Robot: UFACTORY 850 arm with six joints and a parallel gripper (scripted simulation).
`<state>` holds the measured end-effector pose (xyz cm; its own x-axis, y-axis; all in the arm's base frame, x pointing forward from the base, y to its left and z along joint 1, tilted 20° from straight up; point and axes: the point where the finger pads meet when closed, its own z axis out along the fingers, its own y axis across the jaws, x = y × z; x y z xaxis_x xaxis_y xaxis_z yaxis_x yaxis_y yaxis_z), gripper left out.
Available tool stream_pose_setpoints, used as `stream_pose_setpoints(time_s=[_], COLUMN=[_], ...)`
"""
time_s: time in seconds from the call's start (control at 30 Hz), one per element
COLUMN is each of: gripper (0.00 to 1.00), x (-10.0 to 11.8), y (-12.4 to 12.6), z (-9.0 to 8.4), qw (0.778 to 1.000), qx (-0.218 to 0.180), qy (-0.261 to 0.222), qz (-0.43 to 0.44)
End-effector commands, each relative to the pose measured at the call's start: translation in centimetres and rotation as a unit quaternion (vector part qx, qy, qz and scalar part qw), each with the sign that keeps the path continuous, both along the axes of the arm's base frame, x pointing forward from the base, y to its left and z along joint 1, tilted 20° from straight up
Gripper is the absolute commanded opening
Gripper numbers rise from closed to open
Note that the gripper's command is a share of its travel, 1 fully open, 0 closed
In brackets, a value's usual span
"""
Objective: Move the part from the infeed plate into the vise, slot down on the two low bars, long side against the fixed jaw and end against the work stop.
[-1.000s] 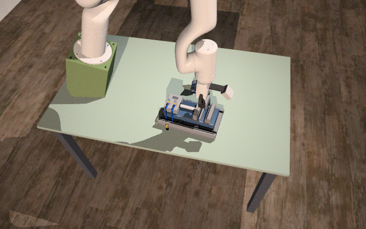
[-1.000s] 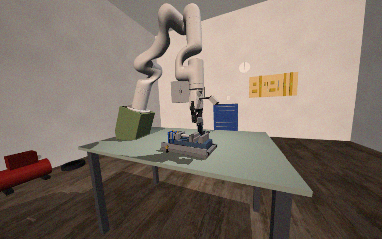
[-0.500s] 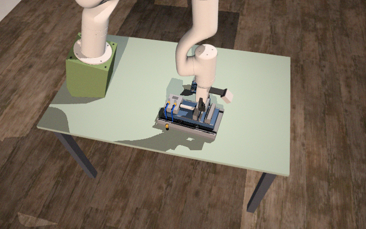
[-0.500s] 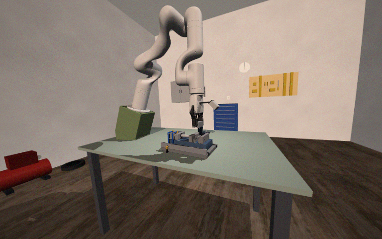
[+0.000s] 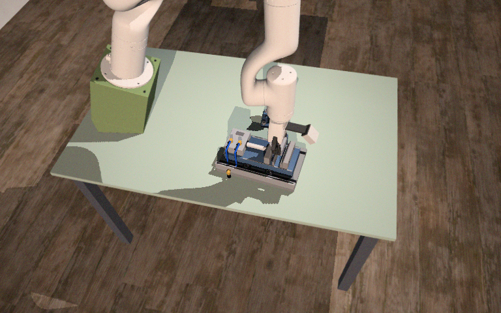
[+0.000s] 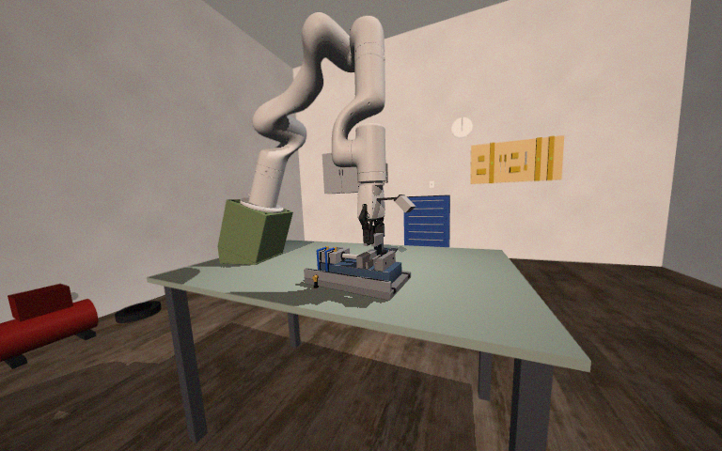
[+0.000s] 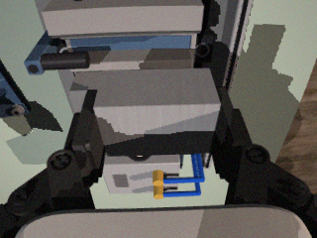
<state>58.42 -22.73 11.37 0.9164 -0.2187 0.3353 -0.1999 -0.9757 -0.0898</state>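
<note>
The part (image 7: 156, 89) (image 6: 378, 240) is a grey block. My gripper (image 7: 157, 106) (image 5: 275, 147) is shut on it across its two ends and holds it above the vise (image 5: 251, 156) on the moving jaw side. In the wrist view the fixed jaw (image 7: 124, 21) lies at the top; the part's long side runs along it with a gap. A low bar (image 7: 126, 59) shows between them. The work stop (image 7: 64, 60) is a dark rod pointing in from the left, beyond the part's left end. The moving jaw (image 5: 267, 154) is mostly hidden under the part in the wrist view. The slot cannot be made out.
The air cylinder (image 5: 236, 141) (image 7: 116, 180) with blue hoses stands at the vise's far end from the fixed jaw. A blue fixture (image 5: 265, 117) (image 7: 7, 89) stands behind the vise. The infeed plate and V-block cannot be told apart.
</note>
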Motion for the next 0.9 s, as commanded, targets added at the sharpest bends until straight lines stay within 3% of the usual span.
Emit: stream_pose_setpoints(time_s=[0.0,0.87], gripper=[0.0,0.0], x=[0.14,0.22], y=[-0.03,-0.03], z=[-0.14,-0.36], qw=[1.0,1.0], qx=[0.0,0.0], qy=[-0.001,-0.001], qz=[0.0,0.0])
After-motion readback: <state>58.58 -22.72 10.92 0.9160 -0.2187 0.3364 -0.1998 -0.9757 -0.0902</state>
